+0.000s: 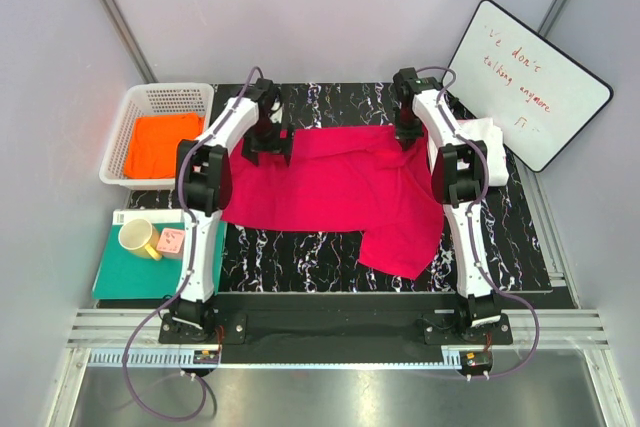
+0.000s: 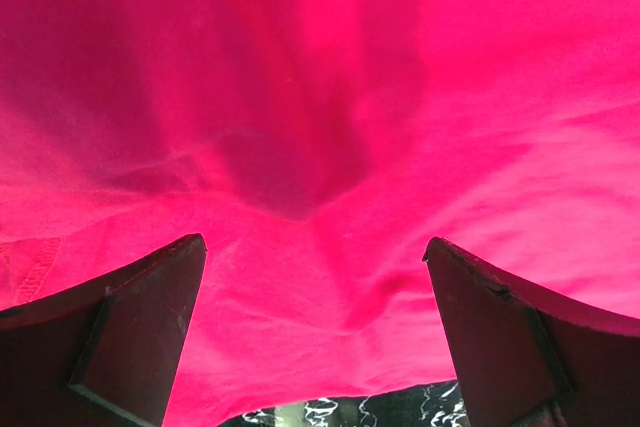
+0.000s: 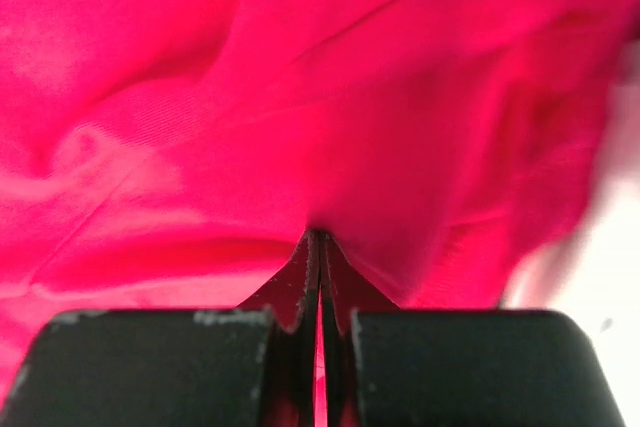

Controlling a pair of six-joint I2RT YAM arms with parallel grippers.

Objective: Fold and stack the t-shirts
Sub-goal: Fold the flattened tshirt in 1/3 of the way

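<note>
Three soft cloth shirts are in sight. The pink shirt [image 1: 340, 187] lies spread on the black, white-veined mat [image 1: 300, 252]. It is rumpled into shallow folds, and one part trails toward the near right, ending in a slanted hem close to the mat's near edge. The orange shirt [image 1: 163, 144] sits bunched in a white lattice-walled basket [image 1: 128, 107] at the far left. The white shirt [image 1: 487, 134] lies at the far right, just beside the pink one and partly under the right arm.

The left gripper [image 2: 315, 247] is over the pink shirt's far left edge, jaws spread wide with only cloth below them. The right gripper [image 3: 318, 237] is pinched narrow on a raised fold at the far right edge. Bare mat shows along the near left. A flat green board [image 1: 120, 277] carrying a cup [image 1: 137, 237] lies beside the mat there.
</note>
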